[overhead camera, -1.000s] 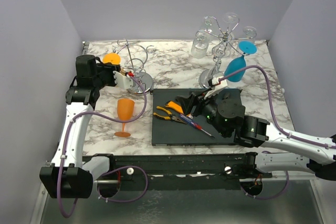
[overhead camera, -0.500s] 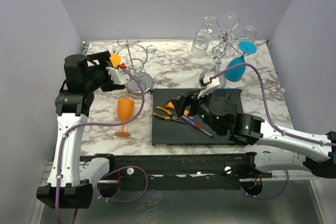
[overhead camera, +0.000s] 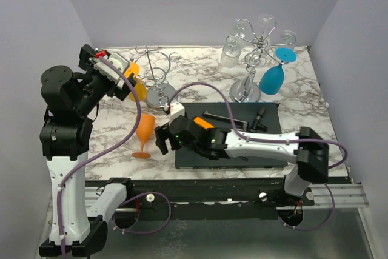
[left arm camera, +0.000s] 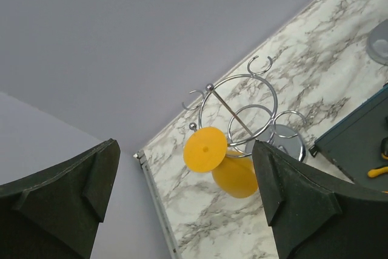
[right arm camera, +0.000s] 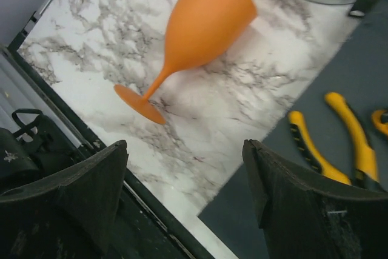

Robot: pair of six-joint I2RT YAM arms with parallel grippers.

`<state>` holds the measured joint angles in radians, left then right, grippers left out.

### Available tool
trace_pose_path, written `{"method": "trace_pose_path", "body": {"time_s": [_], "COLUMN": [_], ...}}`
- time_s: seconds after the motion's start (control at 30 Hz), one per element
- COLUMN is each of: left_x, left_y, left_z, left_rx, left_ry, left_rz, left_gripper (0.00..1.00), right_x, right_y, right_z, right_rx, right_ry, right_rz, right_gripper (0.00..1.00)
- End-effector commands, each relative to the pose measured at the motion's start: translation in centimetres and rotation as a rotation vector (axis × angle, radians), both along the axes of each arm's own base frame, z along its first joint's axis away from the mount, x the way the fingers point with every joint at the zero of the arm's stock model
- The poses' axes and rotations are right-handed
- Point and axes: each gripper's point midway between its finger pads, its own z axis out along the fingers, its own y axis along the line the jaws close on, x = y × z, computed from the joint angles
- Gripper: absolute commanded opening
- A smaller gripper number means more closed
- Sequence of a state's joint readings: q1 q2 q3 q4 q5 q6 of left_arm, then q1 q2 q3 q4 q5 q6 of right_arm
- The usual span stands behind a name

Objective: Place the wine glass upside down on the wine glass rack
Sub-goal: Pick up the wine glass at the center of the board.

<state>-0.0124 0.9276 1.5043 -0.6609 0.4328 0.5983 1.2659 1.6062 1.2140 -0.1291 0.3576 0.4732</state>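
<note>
An orange wine glass (overhead camera: 144, 133) stands upright on the marble, left of the dark mat; the right wrist view shows it (right arm camera: 206, 19) ahead of my fingers. My right gripper (overhead camera: 162, 141) (right arm camera: 185, 150) is open just right of it, holding nothing. A yellow-orange wine glass (overhead camera: 137, 88) (left arm camera: 235, 174) hangs upside down on the small wire wine glass rack (overhead camera: 159, 76) (left arm camera: 242, 104). My left gripper (overhead camera: 124, 72) (left arm camera: 185, 168) is raised to the left of that rack, open and empty.
A tall rack (overhead camera: 253, 59) at the back right carries clear glasses and a blue glass (overhead camera: 271, 78). The dark mat (overhead camera: 267, 137) holds an allen key (overhead camera: 223, 117) and yellow-handled pliers (right arm camera: 327, 144). Walls close in left, right and behind.
My left gripper opened, let go of the yellow-orange glass on the small rack and drew back up and left. My right arm swung from the tall rack across the mat to the orange glass.
</note>
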Motion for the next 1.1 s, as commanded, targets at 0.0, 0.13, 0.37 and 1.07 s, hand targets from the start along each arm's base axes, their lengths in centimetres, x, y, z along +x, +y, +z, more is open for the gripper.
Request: {"method": "trace_pose_path", "body": {"time_s": [0.0,0.13,0.37,1.07], "left_x": [-1.4,-2.0,-3.0,-4.3], "left_y": [0.4,1.1,1.1,0.1], "left_z": [0.2,0.5,1.1,2.5], "left_rx": [-0.12,-0.116,-0.124,-0.139], "left_ry": [0.036,0.022,0.031,0.035], "left_rz": [0.058,0.098,0.099,0.044], "left_gripper": [0.99,0.99,0.99,0.99], "right_x": [-2.0,-3.0,-4.9,-3.7], "right_y": [4.9,8.0,11.7,12.6], "right_z": [-1.5,-2.4,-3.9,-10.5], "right_rx": [0.022,0.074,0.073,-0.163], "right_ry": [0.106,0.087,0.004,-0.172], "right_rz": [0.078,0.15,0.372,0.536], "right_gripper": [0.83,0.83,0.79,0.61]}}
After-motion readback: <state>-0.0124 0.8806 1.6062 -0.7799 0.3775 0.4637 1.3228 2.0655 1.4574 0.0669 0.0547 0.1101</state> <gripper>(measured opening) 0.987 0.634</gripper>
